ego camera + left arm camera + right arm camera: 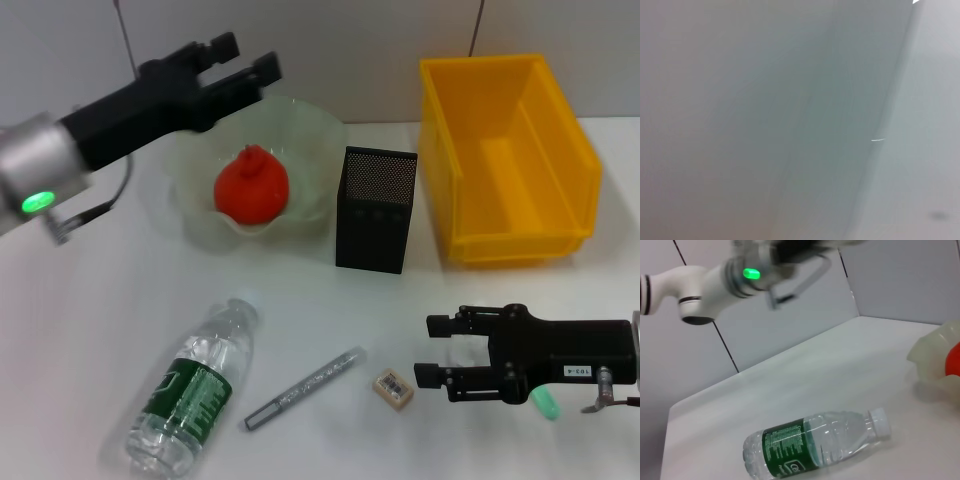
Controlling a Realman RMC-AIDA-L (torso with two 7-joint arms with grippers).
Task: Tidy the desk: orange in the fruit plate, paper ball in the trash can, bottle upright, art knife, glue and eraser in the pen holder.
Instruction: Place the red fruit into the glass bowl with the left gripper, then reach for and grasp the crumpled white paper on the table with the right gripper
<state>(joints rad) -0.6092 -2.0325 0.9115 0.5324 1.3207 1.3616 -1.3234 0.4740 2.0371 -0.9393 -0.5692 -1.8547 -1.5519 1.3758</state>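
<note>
The bottle (195, 395) is made of clear, glossy plastic, ribbed along its body, with a printed dark green label and a smooth pale cap; the fruit plate (318, 135) is seen as translucent pale-green plastic with a soft sheen; the orange (251, 186) is lumpy and faintly shiny; the pen holder (376, 209) is formed of matt black metal mesh; the trash can (520, 190) is moulded in smooth, bright-yellow plastic; the eraser (394, 389) appears matt tan under a white paper label; the table (80, 310) is finished smooth, white and matt.
</note>
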